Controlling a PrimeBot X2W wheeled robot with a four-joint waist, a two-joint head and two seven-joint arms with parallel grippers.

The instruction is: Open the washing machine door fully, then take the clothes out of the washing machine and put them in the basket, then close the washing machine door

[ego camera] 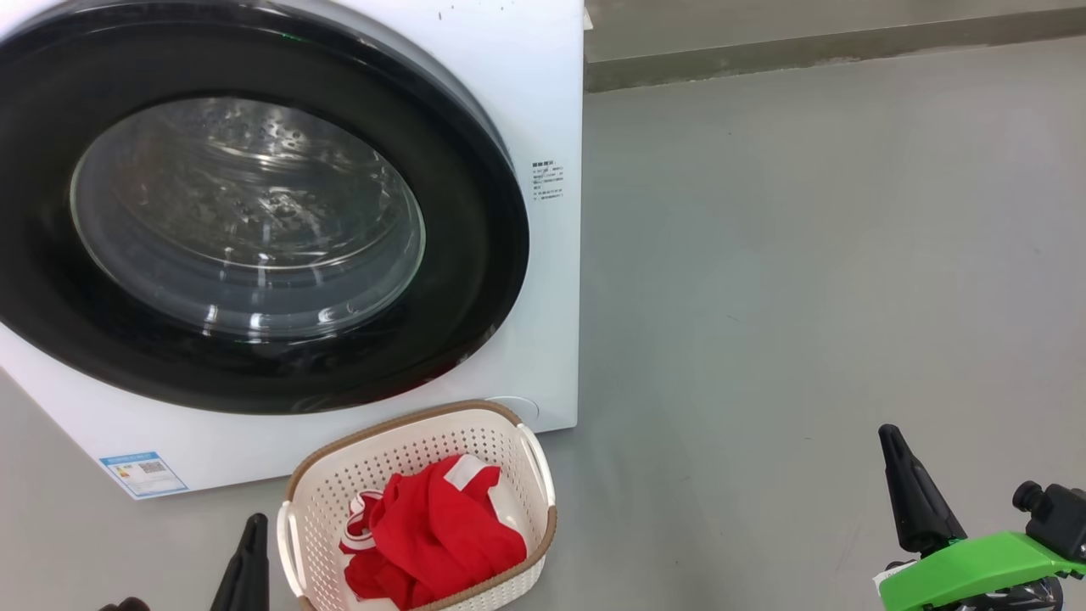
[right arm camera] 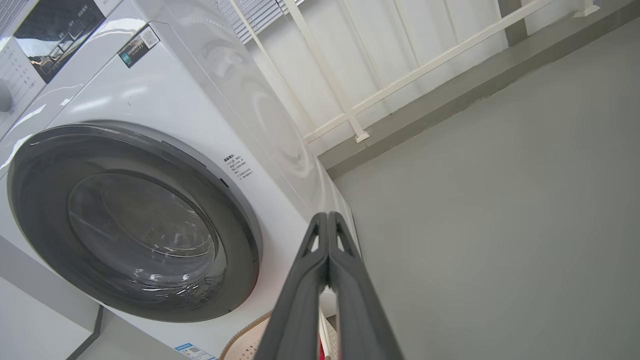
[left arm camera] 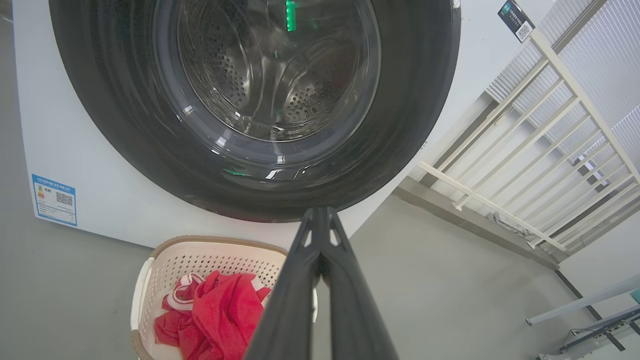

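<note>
We note left fingers (left arm camera: 292,300) and right fingers (right arm camera: 300,300) pressed together, empty. The clothes (ego camera: 433,526) lie in the basket (ego camera: 373,458) just beside the left fingers; washing machine door (ego camera: 475,255) shut, beyond both.

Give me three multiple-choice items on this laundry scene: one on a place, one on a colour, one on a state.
1. Where are the clothes? A in the drum; B in the basket; C on the floor.
2. What colour is the washing machine door rim? A black; B white; C green.
3. How is the left gripper? A open; B shut on cloth; C shut, empty.
Answers: B, red fabric lies inside it; A, a glossy black ring; C, it is closed with nothing between.
</note>
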